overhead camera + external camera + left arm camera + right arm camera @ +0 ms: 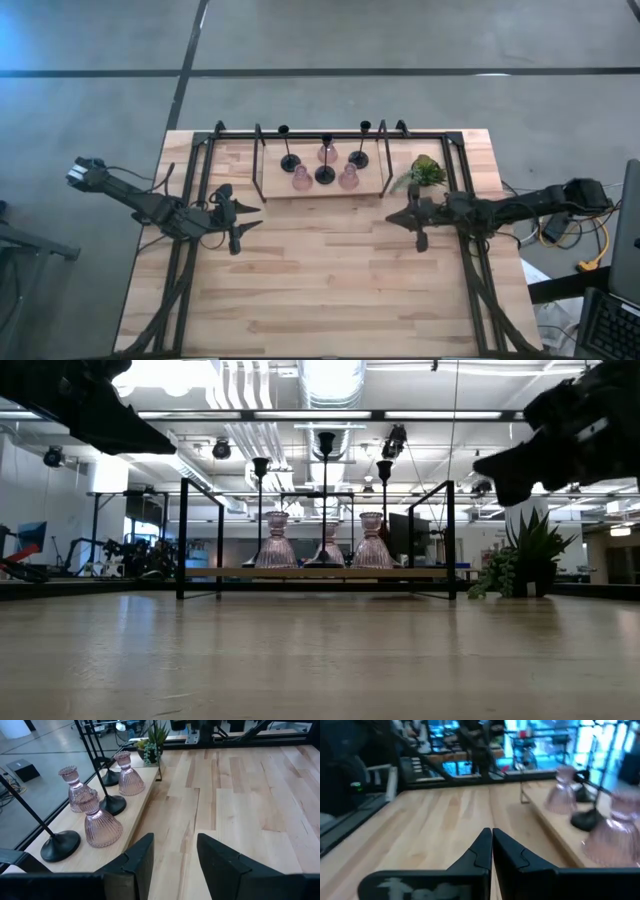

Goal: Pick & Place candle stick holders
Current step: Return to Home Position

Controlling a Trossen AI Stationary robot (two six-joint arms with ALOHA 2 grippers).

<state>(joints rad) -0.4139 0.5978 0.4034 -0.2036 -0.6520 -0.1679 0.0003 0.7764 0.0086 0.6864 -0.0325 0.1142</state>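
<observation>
Six candle stick holders stand together on the wooden shelf (275, 189) at the far side of the tabletop (320, 290), inside the black rack frame (207, 150).

Three are black and thin-stemmed:
- One stands toward the left end (290, 163).
- One stands in the middle, nearer the shelf's front edge (325, 175).
- One stands toward the right end (358, 160).

Three are short, ribbed and pinkish:
- One is at the front left (301, 180).
- One is at the back, behind the middle black base (327, 153).
- One is at the front right (348, 178).

All six are upright. From table height, the three pink bodies sit low on the board and the three black cups rise above them on their stems. The middle cup is the tallest.

One small green plant (425, 172) stands on the tabletop just beside the shelf's right end, outside the frame.

The left claw (250, 214) is over the bare wood in front of the shelf's left end, near it but touching nothing. In its wrist view its two fingers are spread apart with only tabletop between them, so it is open and empty.

The right claw (396, 219) is in front of the shelf's right end, near the plant. In its wrist view its fingers are pressed together with nothing between them, so it is closed and empty.

The low view shows both arms up at the top corners, well clear of the tabletop surface.
</observation>
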